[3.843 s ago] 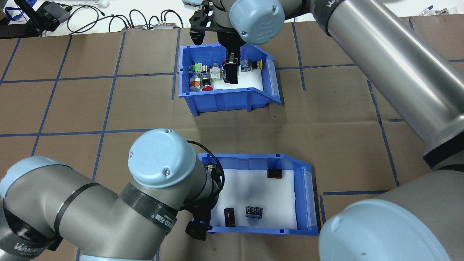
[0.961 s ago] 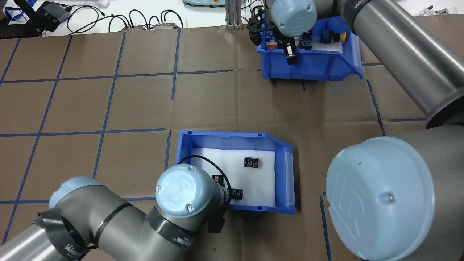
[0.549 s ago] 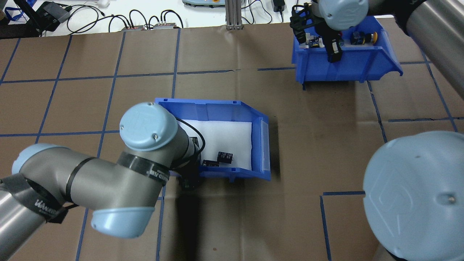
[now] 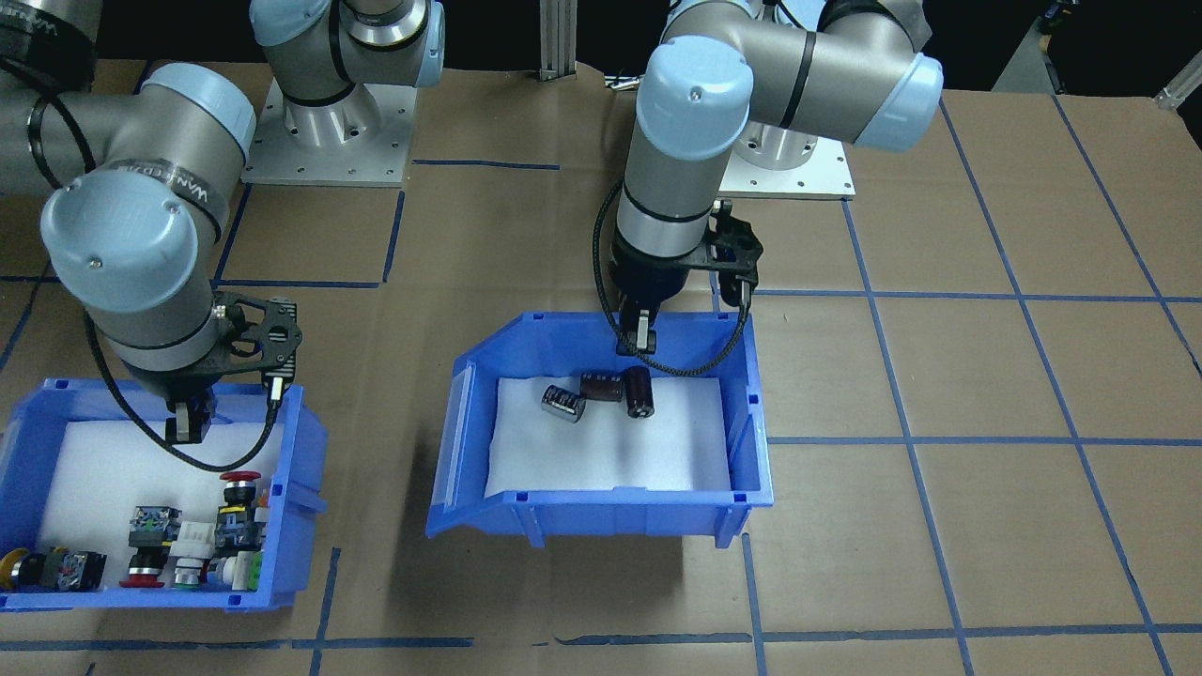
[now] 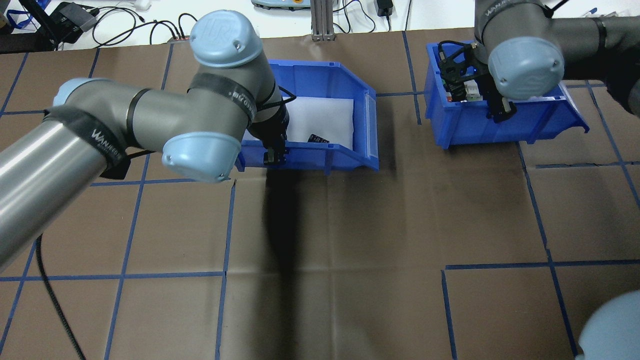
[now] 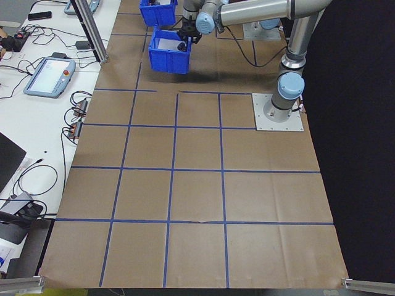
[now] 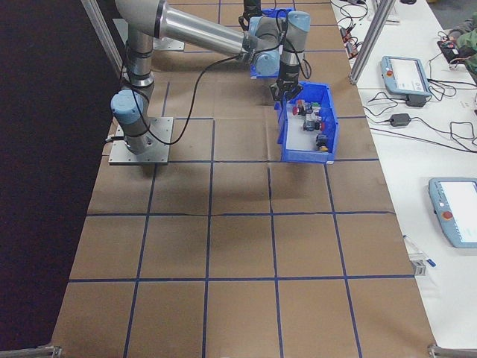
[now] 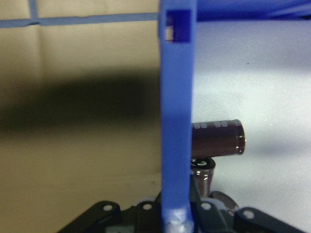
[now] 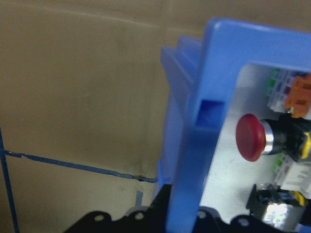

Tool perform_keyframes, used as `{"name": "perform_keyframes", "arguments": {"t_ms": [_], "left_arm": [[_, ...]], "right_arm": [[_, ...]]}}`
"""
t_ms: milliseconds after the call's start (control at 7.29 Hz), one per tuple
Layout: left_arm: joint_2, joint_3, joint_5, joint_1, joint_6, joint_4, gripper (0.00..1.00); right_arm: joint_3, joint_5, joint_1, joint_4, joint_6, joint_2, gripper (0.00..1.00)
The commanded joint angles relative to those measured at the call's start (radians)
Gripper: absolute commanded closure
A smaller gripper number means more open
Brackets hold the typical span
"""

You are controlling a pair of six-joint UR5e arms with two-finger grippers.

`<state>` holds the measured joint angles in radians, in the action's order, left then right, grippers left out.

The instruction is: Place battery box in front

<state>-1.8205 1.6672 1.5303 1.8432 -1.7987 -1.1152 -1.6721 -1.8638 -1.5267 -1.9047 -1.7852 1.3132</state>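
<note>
The battery box (image 5: 325,75) is a blue bin with a white foam liner, hanging over mid-table toward the far edge. Three dark cylinders (image 4: 639,391) lie together by its robot-side wall. My left gripper (image 5: 274,156) is shut on that wall (image 8: 176,121), one finger inside and one outside. In the front-facing view the same gripper (image 4: 639,338) pinches the box's (image 4: 601,512) back rim. My right gripper (image 5: 500,111) is shut on the wall of the switch bin (image 5: 480,127) to the right. Neither bin touches the table.
The switch bin (image 4: 296,451) holds several coloured push buttons, among them a red mushroom button (image 9: 250,137). An aluminium post (image 5: 320,20) stands at the far table edge, just behind the battery box. Cables and teach pendants (image 6: 48,75) lie on the white side table.
My left arm has carried the battery box away from the robot toward the far edge. My right arm has moved the switch bin from the far middle to the far right.
</note>
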Motion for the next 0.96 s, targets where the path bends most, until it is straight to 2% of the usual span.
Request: {"name": "perform_keyframes", "arguments": {"t_ms": [0,137,412,686,824], "left_arm": [[-0.162,-0.166,-0.033,0.010,-0.005,0.000,1.00],[-0.205,-0.213,-0.033,0.010,-0.007,-0.002,0.99],[-0.252,-0.228,-0.036,0.008,-0.007,0.000,0.99],[-0.266,-0.231,-0.036,0.007,-0.010,0.005,0.94],[-0.267,-0.237,-0.036,0.007,-0.016,0.009,0.87]], "right_arm": [[-0.224,-0.002,0.002,-0.059,-0.034,0.163,0.97],[-0.298,-0.003,0.002,-0.068,-0.033,0.229,0.97],[-0.414,-0.006,0.003,-0.080,-0.033,0.338,0.97],[-0.465,-0.006,0.011,-0.071,-0.026,0.398,0.97],[-0.469,-0.006,0.011,-0.074,-0.034,0.405,0.97]]}}
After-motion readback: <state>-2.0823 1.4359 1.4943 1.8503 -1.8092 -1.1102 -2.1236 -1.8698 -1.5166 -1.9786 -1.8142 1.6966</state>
